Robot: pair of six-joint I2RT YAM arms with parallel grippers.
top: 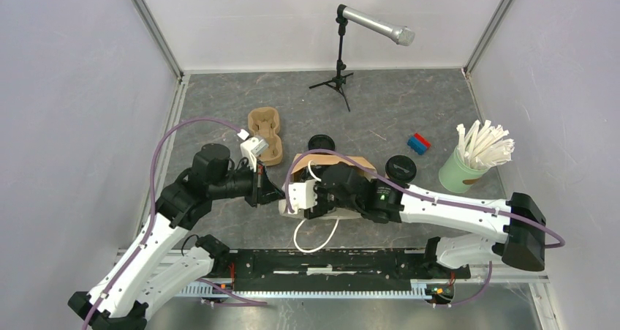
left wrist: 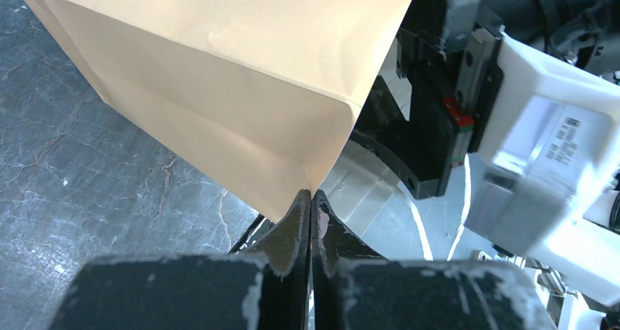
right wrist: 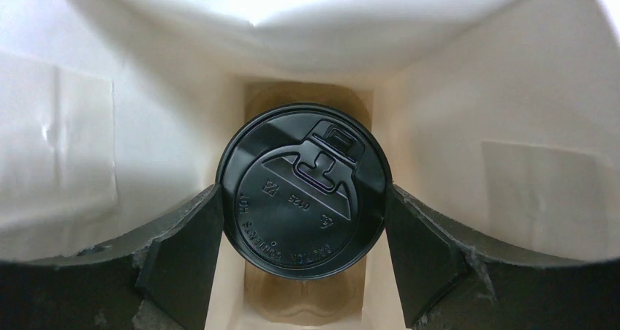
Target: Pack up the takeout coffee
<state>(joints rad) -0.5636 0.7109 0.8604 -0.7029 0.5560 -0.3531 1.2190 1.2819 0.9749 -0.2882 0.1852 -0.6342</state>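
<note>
Now the left gripper [left wrist: 311,198] is fully closed and pinches the corner of the paper bag [left wrist: 219,74]. The right gripper [right wrist: 303,220] is wide apart inside the bag, its fingers [right wrist: 183,249] against both sides of a black-lidded coffee cup [right wrist: 303,162]. A second coffee cup [top: 401,169] stands on the table [top: 219,96], to the right of the bag.

black lid [right wrist: 303,191], embossed "CAUTION CONTENTS HOT"

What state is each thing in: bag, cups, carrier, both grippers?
paper bag: open, upright.
left gripper: jaws shut on paper bag's edge.
right gripper: jaws gripping held cup.
held cup: lidded, inside paper bag.
far cup: lidded, on table.
right cup: lidded, on table.
carrier: empty, on table.
</note>
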